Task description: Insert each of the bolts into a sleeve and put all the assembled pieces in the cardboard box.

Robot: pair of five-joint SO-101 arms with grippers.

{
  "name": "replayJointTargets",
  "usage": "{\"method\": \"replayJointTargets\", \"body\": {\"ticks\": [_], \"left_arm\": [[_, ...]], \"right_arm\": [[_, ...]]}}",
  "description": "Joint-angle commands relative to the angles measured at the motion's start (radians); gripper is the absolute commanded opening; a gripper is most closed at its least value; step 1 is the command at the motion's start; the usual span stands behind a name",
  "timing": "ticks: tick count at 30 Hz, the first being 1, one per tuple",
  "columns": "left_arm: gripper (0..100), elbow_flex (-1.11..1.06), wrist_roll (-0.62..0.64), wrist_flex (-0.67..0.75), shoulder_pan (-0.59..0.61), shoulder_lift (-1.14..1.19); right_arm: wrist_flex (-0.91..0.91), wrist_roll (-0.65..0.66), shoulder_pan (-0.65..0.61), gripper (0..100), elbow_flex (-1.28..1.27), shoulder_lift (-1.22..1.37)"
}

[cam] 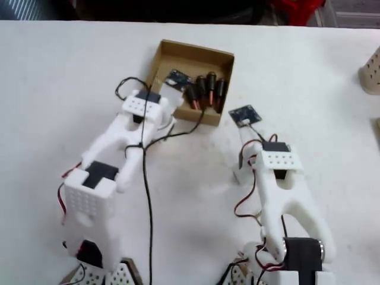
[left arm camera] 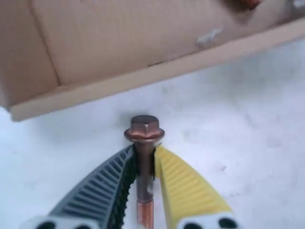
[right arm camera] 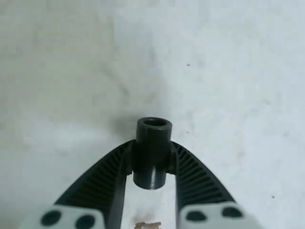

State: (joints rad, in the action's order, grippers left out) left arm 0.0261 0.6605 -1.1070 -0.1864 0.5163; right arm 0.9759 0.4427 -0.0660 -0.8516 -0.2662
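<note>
White tabletop (cam: 320,89): left gripper (left arm camera: 144,152) pinches a copper hex-head bolt (left arm camera: 144,130); right gripper (right arm camera: 151,155) pinches a black cylindrical sleeve (right arm camera: 153,133). Line shank up with bore before pushing.

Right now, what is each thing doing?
bolt, bare, clamped in left gripper
sleeve, hole empty, clamped in right gripper
box, open
assembled pieces, lying in the box
</note>
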Motion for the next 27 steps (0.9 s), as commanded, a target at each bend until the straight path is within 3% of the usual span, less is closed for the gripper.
{"method": "replayJointTargets", "body": {"ticks": [1,6,13,27], "left_arm": [[2,0.02,-0.092,-0.02,0.101,-0.068],[2,0.029,-0.158,-0.015,0.166,-0.07],[2,0.02,-0.164,0.011,0.171,-0.07],[2,0.02,-0.166,0.046,0.255,-0.07]], "right_arm": [[-0.005,0.002,-0.077,1.6,0.012,-0.047],[-0.004,-0.078,-0.179,1.6,0.006,-0.108],[-0.028,-0.14,-0.374,1.6,-0.032,-0.265],[-0.59,-0.141,-0.389,1.6,-0.141,-0.232]]}}
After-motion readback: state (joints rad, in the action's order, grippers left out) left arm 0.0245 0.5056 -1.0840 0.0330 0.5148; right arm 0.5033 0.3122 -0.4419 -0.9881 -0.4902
